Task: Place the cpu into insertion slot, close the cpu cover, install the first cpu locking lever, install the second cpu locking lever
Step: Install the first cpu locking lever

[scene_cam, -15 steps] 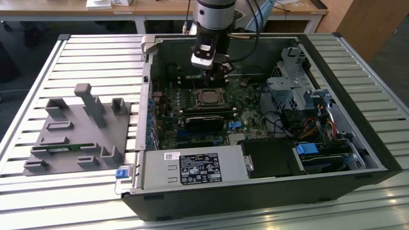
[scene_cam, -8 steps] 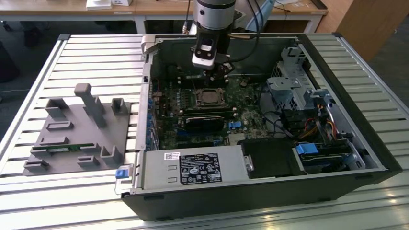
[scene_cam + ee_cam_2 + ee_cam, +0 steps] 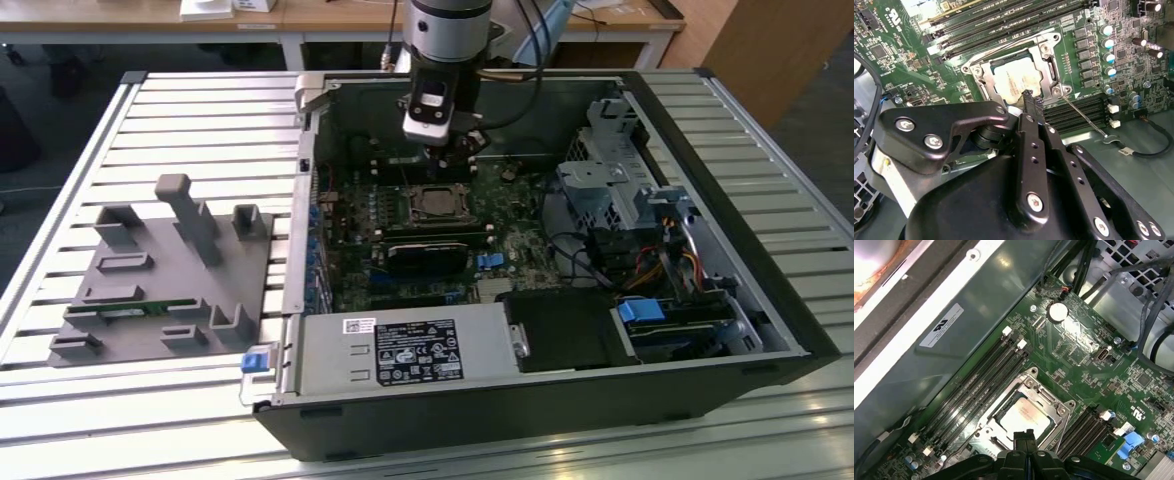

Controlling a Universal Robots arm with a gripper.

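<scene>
Flat square cpu (image 3: pixel 1016 77) with its dull silvery-tan top lies flat on the green motherboard (image 3: pixel 894 50), thin shiny metal cpu cover (image 3: pixel 1049 50) framing it, and the arm (image 3: pixel 447 30) points straight down, gripper (image 3: pixel 1030 95) empty with its slim black fingers (image 3: pixel 1029 107) pressed together, tips right over the cover's edge.

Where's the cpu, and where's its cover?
cpu (image 3: pixel 1016 80): second wrist view, middle of its metal top.
cpu cover (image 3: pixel 986 82): second wrist view, the frame's bar beside the chip.
</scene>
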